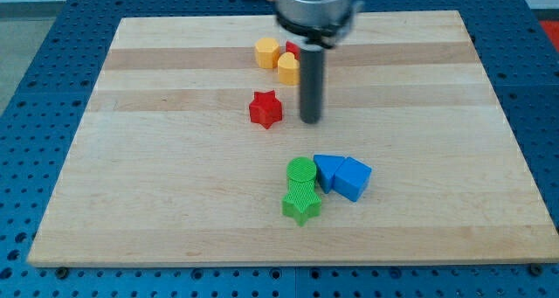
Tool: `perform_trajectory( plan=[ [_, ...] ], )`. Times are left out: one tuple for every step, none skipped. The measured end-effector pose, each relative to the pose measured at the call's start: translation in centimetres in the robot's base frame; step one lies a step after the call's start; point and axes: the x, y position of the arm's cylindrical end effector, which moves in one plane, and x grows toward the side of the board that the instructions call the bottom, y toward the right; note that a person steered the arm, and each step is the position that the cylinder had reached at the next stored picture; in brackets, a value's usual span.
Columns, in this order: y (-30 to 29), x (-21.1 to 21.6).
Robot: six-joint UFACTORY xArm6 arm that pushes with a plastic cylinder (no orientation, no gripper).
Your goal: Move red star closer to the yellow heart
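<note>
The red star (265, 108) lies on the wooden board (157, 158) a little above its middle. My tip (310, 121) stands just to the star's right, a small gap apart. The yellow heart (287, 68) lies above the star, close to the rod's left side. A yellow hexagon-like block (266, 51) sits up-left of the heart. A small red block (293, 48) shows behind the heart, partly hidden by the rod.
Below the middle lies a cluster: a green cylinder (301, 169), a green star (301, 204), and two blue blocks (327, 170) (353, 178) touching each other. The board's edges meet a blue perforated table (35, 88).
</note>
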Motion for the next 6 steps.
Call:
perform_trajectory(
  plan=[
    [-8.5, 0.1],
    [-15.6, -2.2],
    [-16.2, -2.8],
    [-14.4, -2.4],
    [-11.1, -3.7],
    [-11.1, -6.6]
  ],
)
